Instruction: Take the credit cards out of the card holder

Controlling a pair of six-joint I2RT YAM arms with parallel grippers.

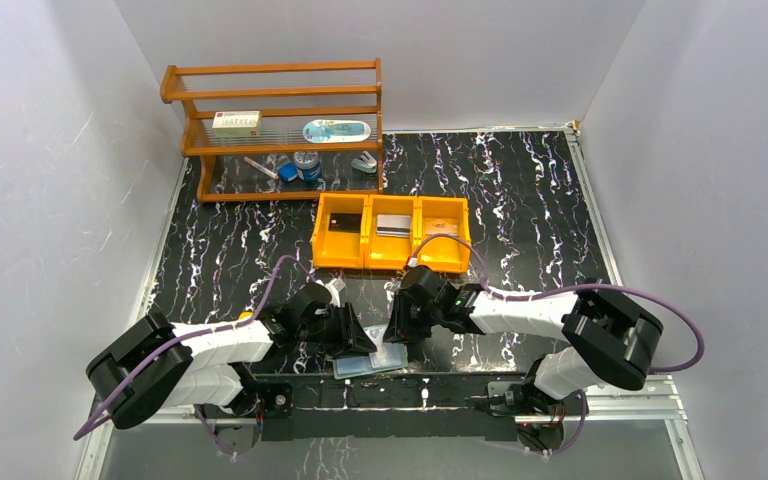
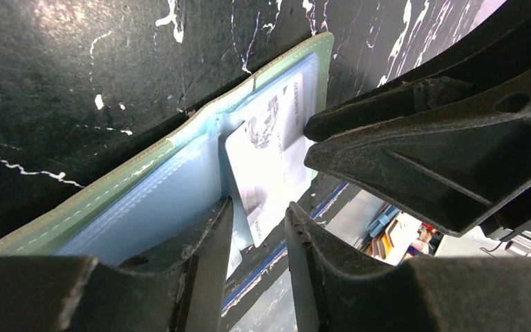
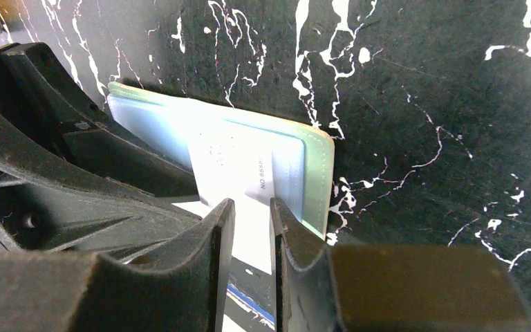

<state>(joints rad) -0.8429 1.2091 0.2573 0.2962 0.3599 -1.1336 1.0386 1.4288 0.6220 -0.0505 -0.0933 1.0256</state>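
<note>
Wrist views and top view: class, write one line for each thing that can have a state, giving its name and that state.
card holder: open, lying flat on the table.
pale card: sticking partly out of its pocket.
left hand: fingers slightly apart at the card; grip unclear.
right hand: fingers slightly apart at the card; grip unclear.
orange tray: three compartments, each occupied.

Lower centre of top view: card holder (image 1: 370, 362) flat on table (image 1: 530, 200), between left gripper (image 1: 352, 335) and right gripper (image 1: 400, 328). One card (image 2: 269, 166) juts from its pocket. Tray (image 1: 390, 260) just above; rack (image 1: 280, 92) upper left.
</note>
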